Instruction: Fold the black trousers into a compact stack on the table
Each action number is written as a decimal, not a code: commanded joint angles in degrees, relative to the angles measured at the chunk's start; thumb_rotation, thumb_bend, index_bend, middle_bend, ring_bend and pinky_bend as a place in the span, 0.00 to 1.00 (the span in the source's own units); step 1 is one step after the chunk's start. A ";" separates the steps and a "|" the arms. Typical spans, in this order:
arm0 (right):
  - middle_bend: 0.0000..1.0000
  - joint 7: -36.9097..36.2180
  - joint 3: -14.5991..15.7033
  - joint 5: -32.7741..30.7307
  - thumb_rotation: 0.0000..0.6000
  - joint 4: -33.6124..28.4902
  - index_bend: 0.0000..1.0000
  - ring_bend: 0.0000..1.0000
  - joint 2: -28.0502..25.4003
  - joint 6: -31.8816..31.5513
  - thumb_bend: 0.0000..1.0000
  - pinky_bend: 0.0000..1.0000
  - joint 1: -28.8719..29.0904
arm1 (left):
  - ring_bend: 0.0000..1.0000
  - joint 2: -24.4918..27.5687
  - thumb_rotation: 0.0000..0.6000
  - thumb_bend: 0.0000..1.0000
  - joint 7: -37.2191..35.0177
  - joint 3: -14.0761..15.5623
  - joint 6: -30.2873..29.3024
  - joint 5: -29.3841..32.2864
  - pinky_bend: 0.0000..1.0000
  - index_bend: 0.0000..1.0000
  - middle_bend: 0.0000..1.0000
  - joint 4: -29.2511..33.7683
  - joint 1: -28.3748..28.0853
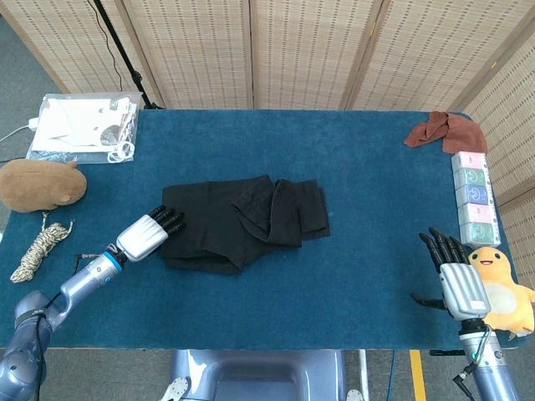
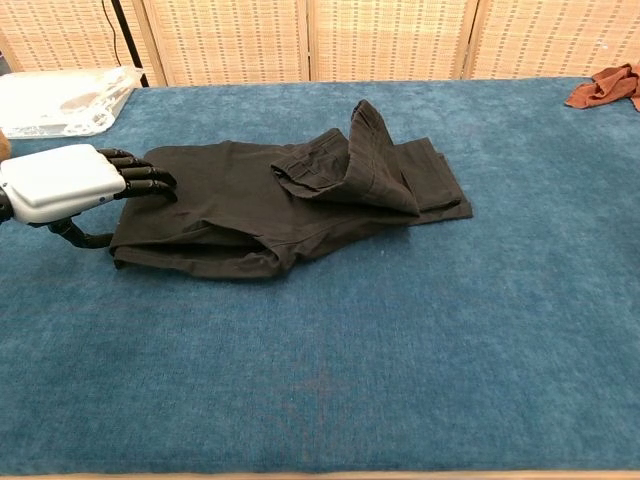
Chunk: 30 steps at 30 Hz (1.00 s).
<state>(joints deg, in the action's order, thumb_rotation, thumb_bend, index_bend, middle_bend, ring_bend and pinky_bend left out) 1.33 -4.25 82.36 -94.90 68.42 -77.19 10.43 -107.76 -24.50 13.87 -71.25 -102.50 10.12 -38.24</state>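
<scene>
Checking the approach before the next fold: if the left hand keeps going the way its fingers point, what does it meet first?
The trousers: the left hand points at their near left edge, fingertips seemingly already over it.

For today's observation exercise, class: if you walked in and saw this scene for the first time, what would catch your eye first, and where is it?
First, the black trousers, lying partly folded and rumpled in the middle of the blue table. Next, the left hand at the trousers' left edge, its dark fingers reaching over the cloth. Then the yellow plush duck at the right edge, beside the open right hand.
</scene>
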 commanded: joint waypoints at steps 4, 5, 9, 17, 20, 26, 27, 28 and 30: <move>0.00 0.09 0.05 0.38 1.00 -0.10 0.00 0.00 -0.04 -0.37 0.03 0.00 -0.09 | 0.15 -0.60 1.00 0.32 1.04 -0.45 0.30 0.42 0.17 0.20 0.15 -0.26 -0.11; 0.00 0.10 0.08 0.46 1.00 -0.13 0.00 0.00 -0.06 -0.44 0.03 0.00 -0.12 | 0.15 -0.81 1.00 0.35 1.33 -0.65 0.79 0.65 0.18 0.20 0.15 -0.27 -0.14; 0.00 0.03 0.22 0.79 1.00 -0.33 0.00 0.00 -0.14 -0.62 0.03 0.00 -0.19 | 0.18 -1.46 1.00 0.49 1.98 -1.59 2.10 1.63 0.19 0.22 0.18 0.26 -0.40; 0.00 -0.03 0.37 1.48 1.00 -0.63 0.00 0.00 -0.29 -1.23 0.03 0.00 -0.38 | 0.28 -2.17 1.00 0.51 4.43 -1.94 1.78 1.82 0.22 0.27 0.26 -0.03 -0.74; 0.00 -0.25 0.45 1.67 1.00 -0.75 0.00 0.00 -0.41 -1.28 0.03 0.00 -0.42 | 0.31 -2.91 1.00 0.53 5.77 -2.43 1.19 2.19 0.24 0.30 0.29 -0.20 -0.93; 0.00 -0.50 0.50 1.89 1.00 -0.84 0.00 0.00 -0.58 -1.45 0.03 0.00 -0.50 | 0.47 -3.73 1.00 0.76 8.12 -3.37 -1.91 2.73 0.39 0.49 0.46 -0.89 -1.35; 0.00 -0.54 0.51 1.95 1.00 -0.89 0.00 0.00 -0.62 -1.51 0.03 0.00 -0.53 | 0.48 -3.72 1.00 0.79 8.06 -3.63 -2.48 2.92 0.40 0.50 0.48 -0.88 -1.54; 0.00 -0.57 0.52 2.02 1.00 -0.94 0.00 0.00 -0.66 -1.58 0.03 0.00 -0.55 | 0.50 -3.64 1.00 0.82 8.00 -3.90 -3.01 3.11 0.41 0.52 0.49 -0.88 -1.81; 0.00 -0.57 0.55 2.12 1.00 -1.00 0.00 0.00 -0.68 -1.66 0.03 0.00 -0.58 | 0.51 -3.44 1.00 0.87 8.07 -4.34 -3.83 3.42 0.42 0.54 0.51 -0.90 -2.29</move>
<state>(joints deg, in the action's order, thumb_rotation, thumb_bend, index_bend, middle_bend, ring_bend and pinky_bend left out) 0.76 -3.70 84.50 -95.91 67.74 -78.85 9.84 -111.30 -16.51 9.89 -74.59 -99.36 9.27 -40.17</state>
